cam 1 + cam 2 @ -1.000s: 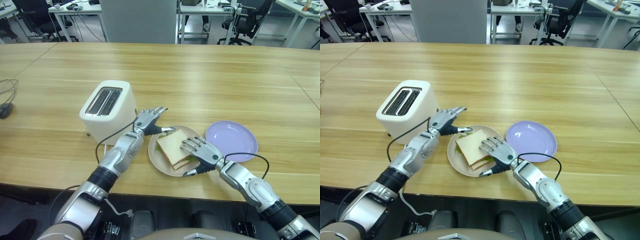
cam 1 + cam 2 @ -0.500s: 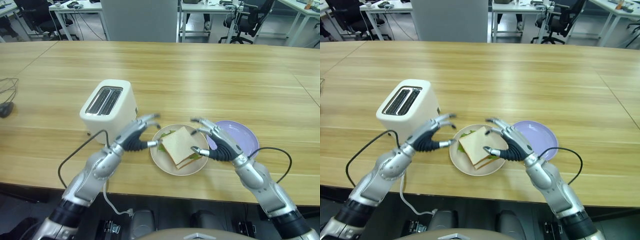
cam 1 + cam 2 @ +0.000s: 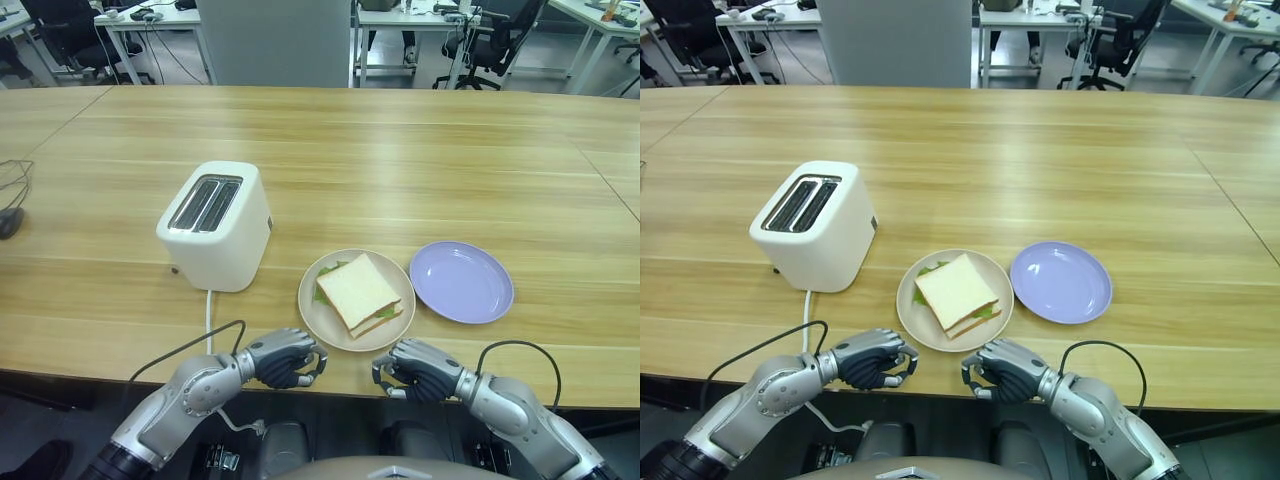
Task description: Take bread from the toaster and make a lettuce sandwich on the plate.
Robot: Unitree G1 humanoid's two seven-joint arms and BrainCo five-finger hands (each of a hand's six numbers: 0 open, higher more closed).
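Toaster left, purple plate right of sandwich plate; near side open.

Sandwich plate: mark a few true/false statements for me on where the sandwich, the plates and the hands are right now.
1. The sandwich lies on the tan plate. True.
2. The purple plate sits left of the tan plate. False: it sits to its right.
3. The left hand grips the sandwich. False: it is curled at the near edge of the table, holding nothing.
4. Lettuce shows at the sandwich's edges. True.
5. The right hand is curled, holding nothing. True.
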